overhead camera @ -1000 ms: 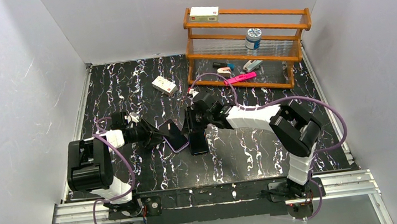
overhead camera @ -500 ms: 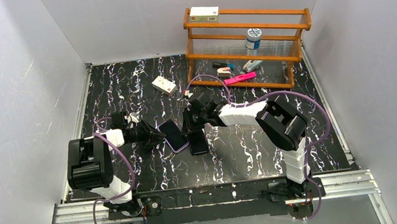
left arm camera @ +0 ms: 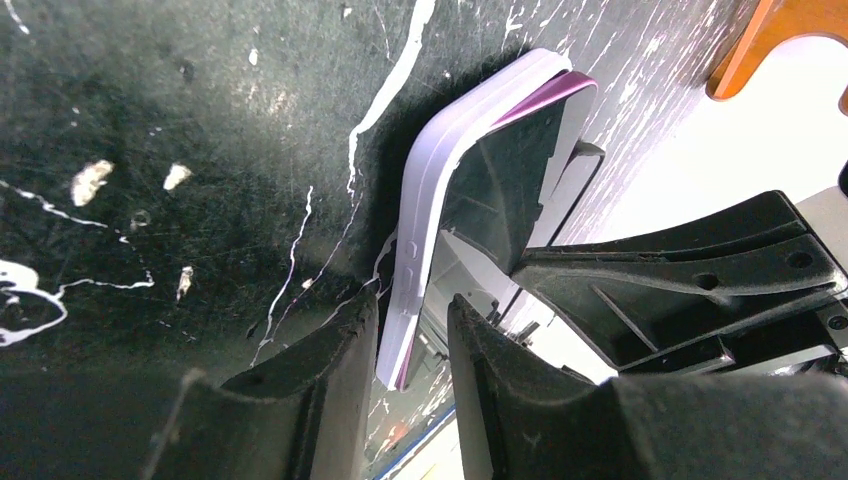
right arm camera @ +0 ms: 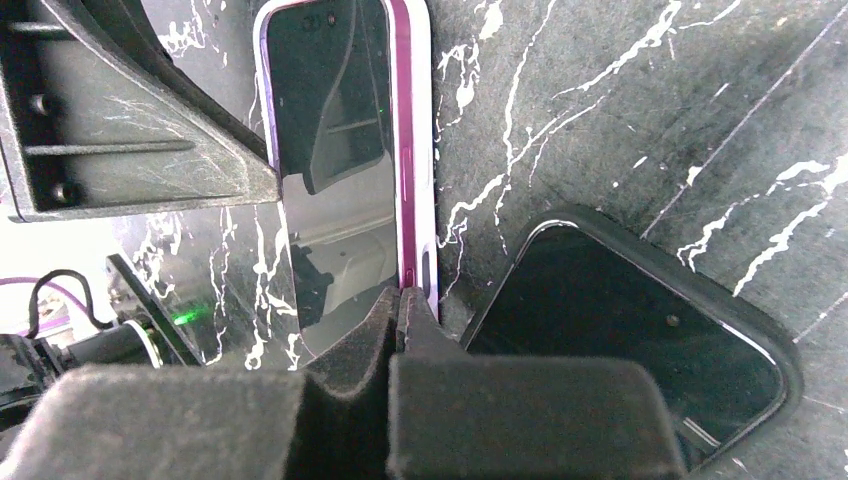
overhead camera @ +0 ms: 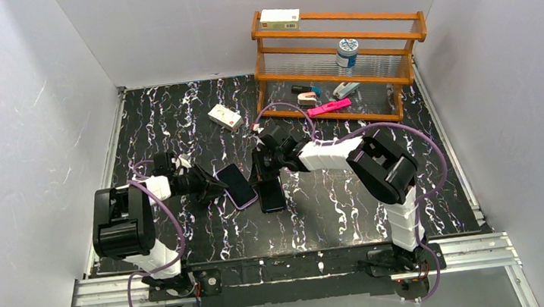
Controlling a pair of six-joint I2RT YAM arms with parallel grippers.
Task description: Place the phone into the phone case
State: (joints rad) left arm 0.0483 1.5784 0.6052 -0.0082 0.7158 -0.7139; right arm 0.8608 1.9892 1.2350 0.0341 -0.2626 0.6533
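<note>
Pinching left gripper (left arm camera: 410, 305): closed on the phone case (left arm camera: 425, 200) edge.
Right gripper (right arm camera: 400, 300): fingers pressed together, tips against the case's end.
Phone (right arm camera: 335, 150): inside the case's rim, mid-worktop, slightly toward the left edge.
Black slab (right arm camera: 640, 330): just beside the case, toward the right edge.

The left arm (overhead camera: 126, 228) and right arm (overhead camera: 381, 166) pair bulky black joint housings with white link shells; a purple cable (overhead camera: 283, 104) trails each; the jaws are matte black.

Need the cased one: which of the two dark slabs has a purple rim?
The phone on the left, in the phone case; the black slab has none.
</note>
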